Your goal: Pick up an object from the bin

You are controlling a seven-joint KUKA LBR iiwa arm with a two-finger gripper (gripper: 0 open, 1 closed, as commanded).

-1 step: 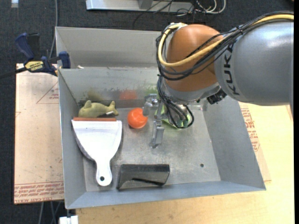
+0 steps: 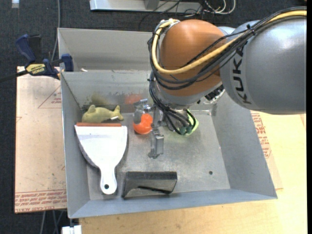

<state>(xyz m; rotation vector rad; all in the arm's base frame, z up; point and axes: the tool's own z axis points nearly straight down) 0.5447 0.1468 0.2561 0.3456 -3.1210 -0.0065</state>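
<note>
Orange round object (image 2: 142,126), seemingly a ball: on the floor of the grey bin (image 2: 204,155) near its centre, just left of the gripper (image 2: 155,144). Pincer state: cannot tell from this angle. Green ring-like item (image 2: 191,126) just right, partly under the arm. Yellow-green soft toy (image 2: 100,113) and white dustpan (image 2: 103,143) further left. Dark wedge (image 2: 148,183) by the front wall.

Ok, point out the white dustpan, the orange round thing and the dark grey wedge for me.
white dustpan (image 2: 103,144), camera view, middle of its flat blade.
orange round thing (image 2: 142,127), camera view, on its rounded lower body.
dark grey wedge (image 2: 148,183), camera view, middle of its upper face.
</note>
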